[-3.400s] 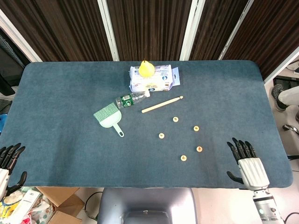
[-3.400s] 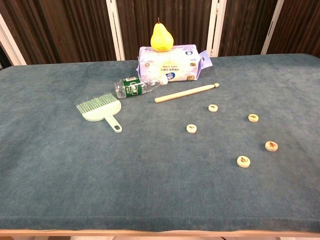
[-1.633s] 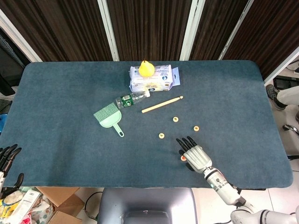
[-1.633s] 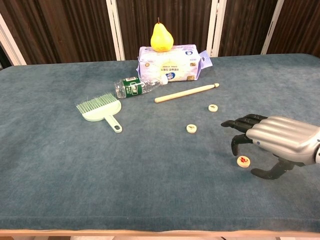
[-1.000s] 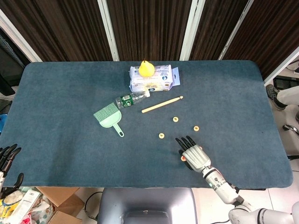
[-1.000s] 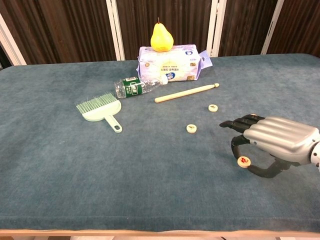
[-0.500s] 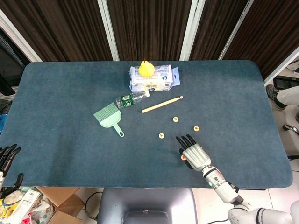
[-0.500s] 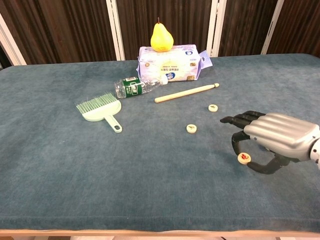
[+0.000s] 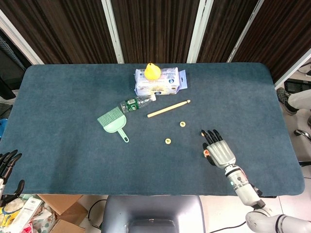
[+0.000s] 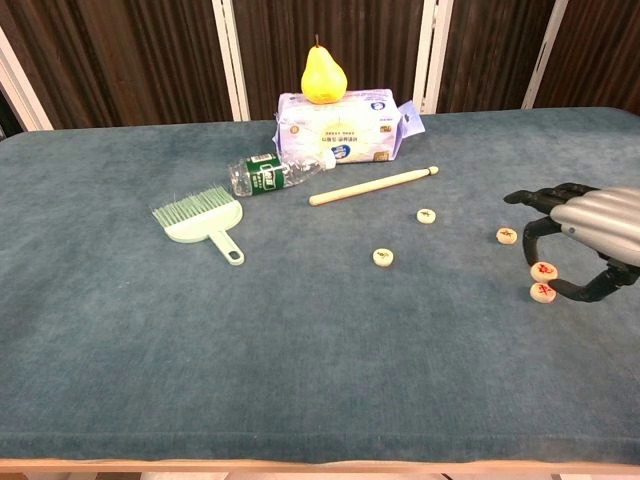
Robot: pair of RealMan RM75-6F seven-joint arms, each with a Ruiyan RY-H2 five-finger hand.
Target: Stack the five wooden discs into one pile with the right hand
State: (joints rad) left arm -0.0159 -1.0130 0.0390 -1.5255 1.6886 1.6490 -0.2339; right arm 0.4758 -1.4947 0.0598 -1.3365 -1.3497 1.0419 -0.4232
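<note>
1. Table [image 9: 58, 107] cloth lies bare at the far left and along the lower edge of the head view; the left hand [image 9: 7, 167] hangs off the lower left corner, fingers apart and holding nothing.
2. Right hand [image 10: 585, 235] sits at the right edge of the chest view, pinching one wooden disc [image 10: 543, 270] between thumb and finger.
3. Just below it a second disc [image 10: 542, 292] lies flat; whether the two touch, I cannot tell.
4. Three other discs [image 10: 383, 257] [image 10: 426, 215] [image 10: 507, 235] lie flat and apart, centre-right.
5. Wooden stick [image 10: 373, 186] slants up to the right beside a bottle [image 10: 272, 172] and brush [image 10: 200, 220].
</note>
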